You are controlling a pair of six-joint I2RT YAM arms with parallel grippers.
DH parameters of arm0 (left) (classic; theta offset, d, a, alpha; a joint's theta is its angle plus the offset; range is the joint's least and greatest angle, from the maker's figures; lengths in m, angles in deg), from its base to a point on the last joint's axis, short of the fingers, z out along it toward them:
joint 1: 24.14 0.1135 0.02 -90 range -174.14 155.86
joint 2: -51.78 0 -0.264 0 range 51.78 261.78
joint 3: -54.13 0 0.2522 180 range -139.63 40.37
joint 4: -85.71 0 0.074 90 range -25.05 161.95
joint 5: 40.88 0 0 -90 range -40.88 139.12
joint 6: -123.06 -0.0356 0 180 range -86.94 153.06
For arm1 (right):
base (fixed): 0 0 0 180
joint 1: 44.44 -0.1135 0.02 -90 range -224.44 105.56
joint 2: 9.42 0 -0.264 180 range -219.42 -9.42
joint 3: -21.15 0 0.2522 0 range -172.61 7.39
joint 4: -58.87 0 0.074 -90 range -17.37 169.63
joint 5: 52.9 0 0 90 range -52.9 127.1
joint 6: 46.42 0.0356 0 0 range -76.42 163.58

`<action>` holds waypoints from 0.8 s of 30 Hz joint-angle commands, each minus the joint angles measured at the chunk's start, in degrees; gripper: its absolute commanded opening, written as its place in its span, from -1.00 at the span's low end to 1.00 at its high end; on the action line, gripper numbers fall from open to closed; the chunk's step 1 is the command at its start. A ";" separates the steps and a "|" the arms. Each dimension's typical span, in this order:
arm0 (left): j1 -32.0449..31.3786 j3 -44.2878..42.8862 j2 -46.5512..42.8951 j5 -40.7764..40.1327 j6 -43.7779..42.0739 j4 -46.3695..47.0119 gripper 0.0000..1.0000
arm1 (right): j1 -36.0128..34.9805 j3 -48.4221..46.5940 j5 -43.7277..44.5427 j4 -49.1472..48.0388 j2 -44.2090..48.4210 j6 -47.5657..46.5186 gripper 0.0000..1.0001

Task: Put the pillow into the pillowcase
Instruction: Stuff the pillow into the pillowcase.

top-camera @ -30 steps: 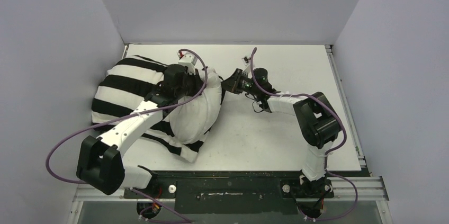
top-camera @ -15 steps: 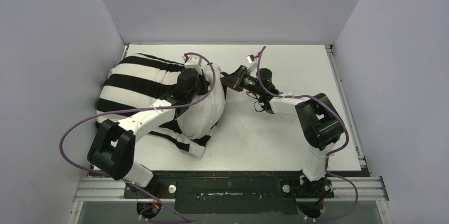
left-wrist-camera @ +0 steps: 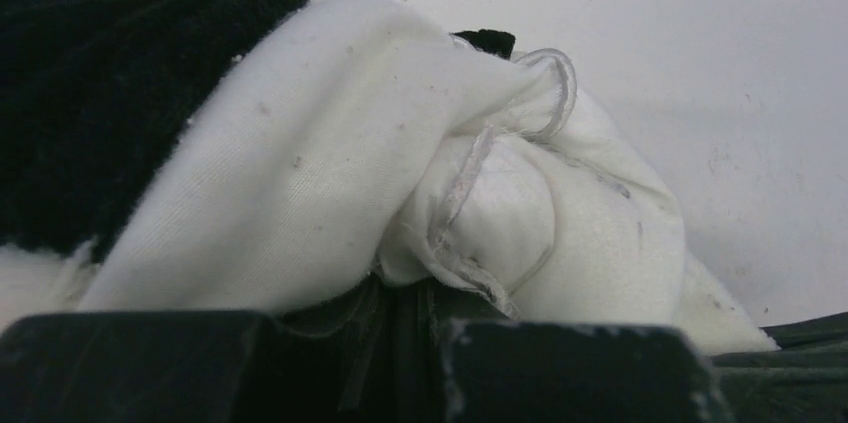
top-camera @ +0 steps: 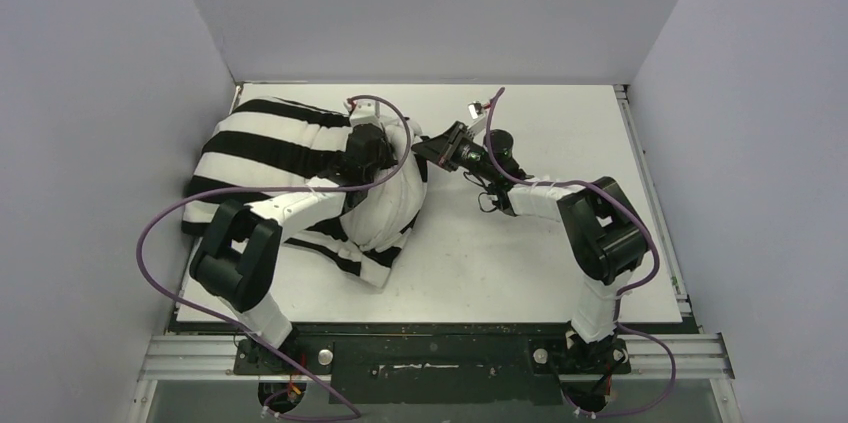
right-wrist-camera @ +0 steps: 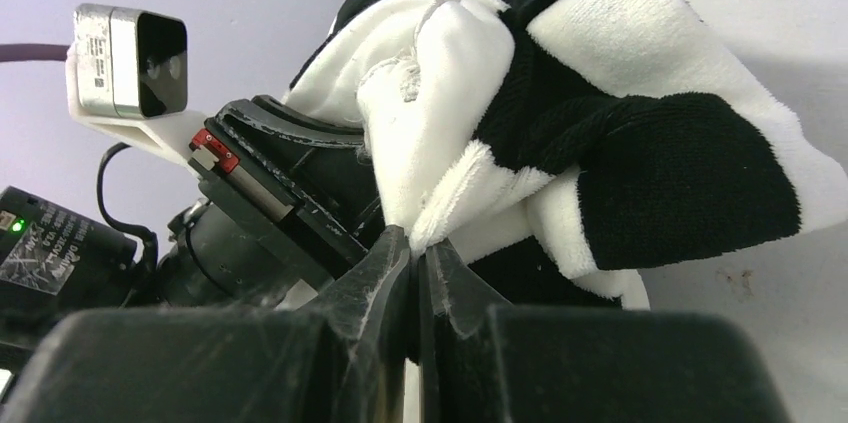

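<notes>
The pillow (top-camera: 392, 205) lies partly inside the pillowcase (top-camera: 260, 148) on the left half of the table (top-camera: 520, 263). The striped sleeve, already plump, stretches away toward the left wall (top-camera: 100, 143), while a bare off-white end bulges out of its mouth on the right side of the bundle. That exposed end runs roughly near-to-far, crosswise to the sleeve's length, so the cover has to travel rightward over it — or the cushion leftward into it. Both grippers meet close together at the far-right corner of the bundle. The left gripper (left-wrist-camera: 400, 305) reaches over the top of the striped cloth, its fingers pressed together on a bunched, seamed lump of white cloth. This looks to be a corner of the pillow, though the wrist view is too close to be certain. The right gripper (right-wrist-camera: 415, 265) comes in from the open side of the table and pinches the plush black-and-white hem of the pillowcase between closed fingertips, just beside the other gripper's body. By this reading one arm holds the filling and the other the mouth's edge, and the right arm seems better placed to draw the hem across the bare end. The tabletop is plain, white and flat, with free room right of the bundle, whereas the left wall hems in the sleeve's closed end — little space for pushing further that way.
</notes>
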 commanded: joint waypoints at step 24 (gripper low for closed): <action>-0.07 14.29 -15.17 2.26 6.35 -2.49 -0.63 | -5.17 -13.42 -6.65 -21.87 6.31 6.94 -1.00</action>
